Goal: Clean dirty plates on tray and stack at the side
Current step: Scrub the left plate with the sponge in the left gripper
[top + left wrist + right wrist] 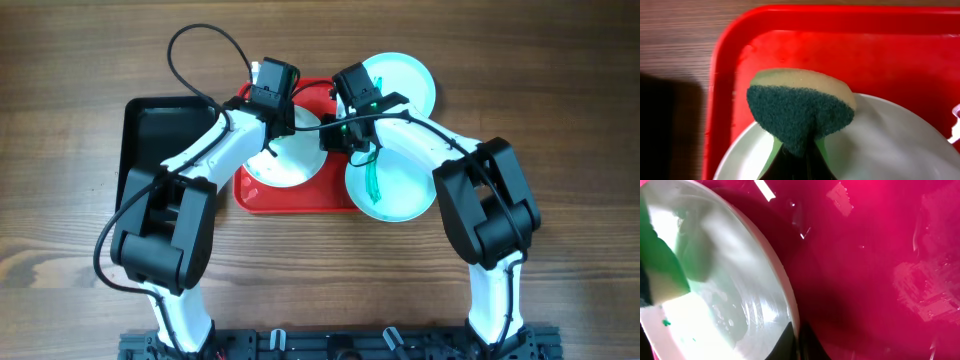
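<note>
- The white plate (290, 165) lies on the left half of the red tray (300, 203). It appears to be the plate being worked on, and a pale greenish film shows near its lower-left rim.
- The left jaws are closed tight on a sponge (800, 112), with the green scouring face toward the wrist camera and the yellow foam behind. The sponge hangs over the plate's far-left rim, partly above bare tray. Whether it presses on the plate cannot be told.
- The right jaws are also closed. In the right wrist view they appear to straddle the same plate's rim and pinch it on the side away from the sponge.
- The step in hand looks like scrubbing this first plate while the other arm steadies it.
- The next move calls for bringing the sponge inward and pressing it across the plate's face. The rim grip must hold firm so the plate does not slide.
- A pale aqua plate (400, 190) overlaps the tray's right edge and carries an unwiped green streak (372, 182).
- Another aqua plate (410, 80) sits by the tray's far-right corner, with a green smear on the part that shows.
- A black tray (160, 125) rests on the counter (560, 100) just left of the red tray.
- The two wrists crowd close together over the tray. The streaked plate lies directly under the right arm, where it could be nudged.
</note>
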Available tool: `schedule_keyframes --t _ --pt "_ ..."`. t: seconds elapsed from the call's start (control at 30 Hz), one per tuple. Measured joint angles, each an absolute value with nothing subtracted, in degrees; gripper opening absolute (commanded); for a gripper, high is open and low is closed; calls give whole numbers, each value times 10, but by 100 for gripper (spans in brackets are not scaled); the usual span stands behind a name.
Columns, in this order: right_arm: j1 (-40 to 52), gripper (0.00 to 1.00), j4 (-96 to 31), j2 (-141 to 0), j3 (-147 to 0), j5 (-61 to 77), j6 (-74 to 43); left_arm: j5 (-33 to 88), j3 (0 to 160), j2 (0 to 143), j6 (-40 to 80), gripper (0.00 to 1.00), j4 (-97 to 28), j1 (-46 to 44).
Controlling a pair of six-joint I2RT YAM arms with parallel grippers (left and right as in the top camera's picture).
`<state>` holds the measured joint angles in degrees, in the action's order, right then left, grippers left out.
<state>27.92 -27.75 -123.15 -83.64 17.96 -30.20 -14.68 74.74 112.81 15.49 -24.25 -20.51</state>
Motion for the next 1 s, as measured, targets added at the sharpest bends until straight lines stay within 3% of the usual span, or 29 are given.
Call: schedule_keyframes --t 0.3,0.67,0.8,1.0 --pt "279 4 -278 -1232 -836 180 -302 -140 746 1128 168 4 -392 -205" --pt "279 4 -278 -1232 -836 179 -302 92 746 1126 -9 4 -404 -202" --pt "279 4 -278 -1232 -836 180 -302 25 746 1126 29 4 -370 -205" --pt "279 4 -278 -1232 -836 180 -304 -163 746 1126 182 4 -342 -207"
